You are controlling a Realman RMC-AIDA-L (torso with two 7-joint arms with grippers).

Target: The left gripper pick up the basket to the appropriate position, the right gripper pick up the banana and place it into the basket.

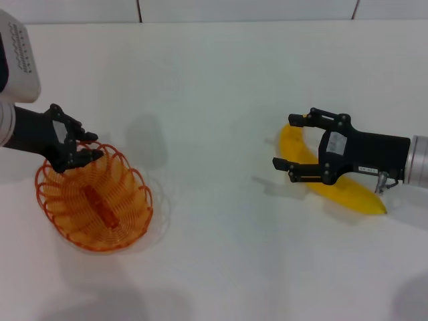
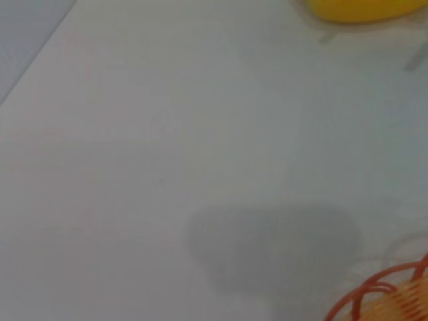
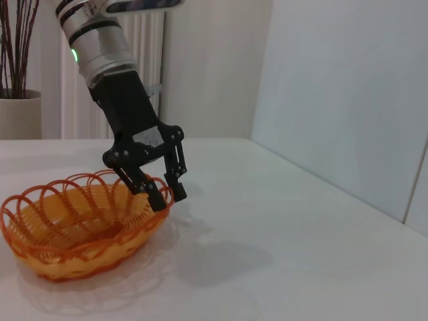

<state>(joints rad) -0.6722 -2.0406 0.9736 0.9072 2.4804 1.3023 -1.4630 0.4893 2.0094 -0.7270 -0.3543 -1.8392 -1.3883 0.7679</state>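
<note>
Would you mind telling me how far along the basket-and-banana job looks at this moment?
Nothing is finished yet. In hand: the left gripper has its fingers at the far rim of the basket, which is empty and appears to rest on the table. The right gripper is open above the banana, which appears to lie on the table. Left: positioning the basket, lifting the banana and placing it inside.

You have two black claw-fingered grippers with white labels: the left gripper (image 1: 72, 144) grey-cuffed, green-lit; the right gripper (image 1: 298, 147) silver-wristed.
</note>
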